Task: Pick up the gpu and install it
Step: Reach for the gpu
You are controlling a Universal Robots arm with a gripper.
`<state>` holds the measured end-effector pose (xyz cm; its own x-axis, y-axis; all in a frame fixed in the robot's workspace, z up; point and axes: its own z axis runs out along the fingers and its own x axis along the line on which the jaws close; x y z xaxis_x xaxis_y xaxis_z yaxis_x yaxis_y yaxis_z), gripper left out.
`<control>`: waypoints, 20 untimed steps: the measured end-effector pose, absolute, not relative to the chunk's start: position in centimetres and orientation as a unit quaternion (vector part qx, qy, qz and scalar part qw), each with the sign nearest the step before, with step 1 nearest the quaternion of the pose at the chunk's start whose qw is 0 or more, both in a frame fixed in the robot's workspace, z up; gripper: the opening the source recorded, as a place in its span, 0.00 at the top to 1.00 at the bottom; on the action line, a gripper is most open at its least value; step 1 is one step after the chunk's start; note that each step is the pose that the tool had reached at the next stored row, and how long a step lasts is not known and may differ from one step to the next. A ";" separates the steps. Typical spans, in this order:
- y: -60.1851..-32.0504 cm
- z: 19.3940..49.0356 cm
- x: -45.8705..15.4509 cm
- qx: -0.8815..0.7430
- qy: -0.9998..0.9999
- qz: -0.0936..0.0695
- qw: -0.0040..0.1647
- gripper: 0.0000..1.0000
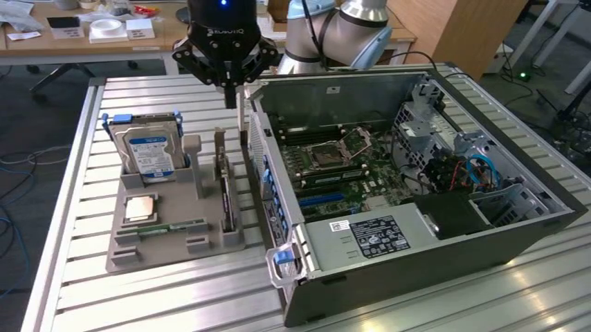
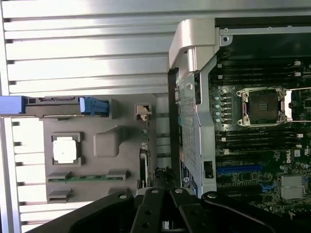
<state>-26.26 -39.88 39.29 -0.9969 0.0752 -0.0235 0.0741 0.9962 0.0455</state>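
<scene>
The gpu [image 1: 224,190] is seen standing on edge in a slot of the grey holder [image 1: 129,252], on the side of that holder nearest the open computer case [image 1: 443,242], and it is not gripped. The fingers [image 1: 229,97] are pressed together with nothing held between them, and they are poised pointing down above the far end of the gpu, apart from it and close to the rear corner of the case. A hard drive [image 1: 148,155], a processor chip [image 1: 140,207] and a memory stick [image 1: 176,227] are also carried by the holder, which is set on the slatted tabletop [image 1: 138,97].
</scene>
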 end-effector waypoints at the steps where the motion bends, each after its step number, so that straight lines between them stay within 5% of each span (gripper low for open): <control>1: -39.9 39.3 -26.3 0.037 0.999 0.022 0.013 0.89; 20: -39.9 39.3 -27.1 0.037 0.999 0.022 0.013 0.89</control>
<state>-27.08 -39.89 39.29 -0.9969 0.0753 -0.0234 0.0742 0.9962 0.0455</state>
